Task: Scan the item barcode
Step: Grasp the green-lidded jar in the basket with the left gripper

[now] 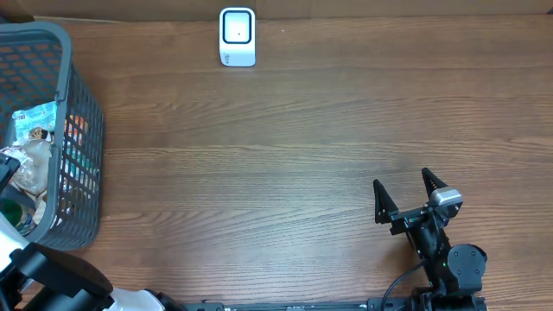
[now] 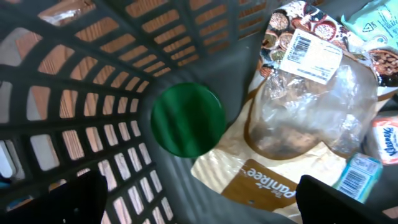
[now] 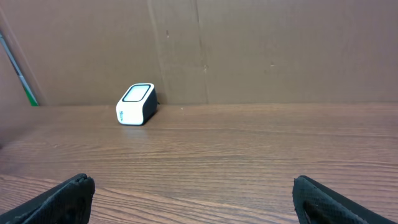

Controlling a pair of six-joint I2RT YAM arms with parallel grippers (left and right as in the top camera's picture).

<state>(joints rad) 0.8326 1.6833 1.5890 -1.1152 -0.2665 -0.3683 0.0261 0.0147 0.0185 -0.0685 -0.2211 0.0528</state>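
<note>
White scanner (image 1: 237, 36) upright at far edge; barcode-labelled pouch (image 2: 298, 118) lying in basket (image 1: 86, 130).

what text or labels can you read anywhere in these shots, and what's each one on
"Kleenex": on the small white pack.
"...panitee", with its start cut off: on the brown bag.
White barcode sticker: print too small to read.
Teal box: it has a barcode, but the digits are unreadable.
Scanner: the marking on its front is too blurred to read.

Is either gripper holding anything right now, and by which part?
Nothing is held. The left gripper is open above the brown-and-clear snack bag in the grey plastic basket; the right gripper is open over the wooden table.
</note>
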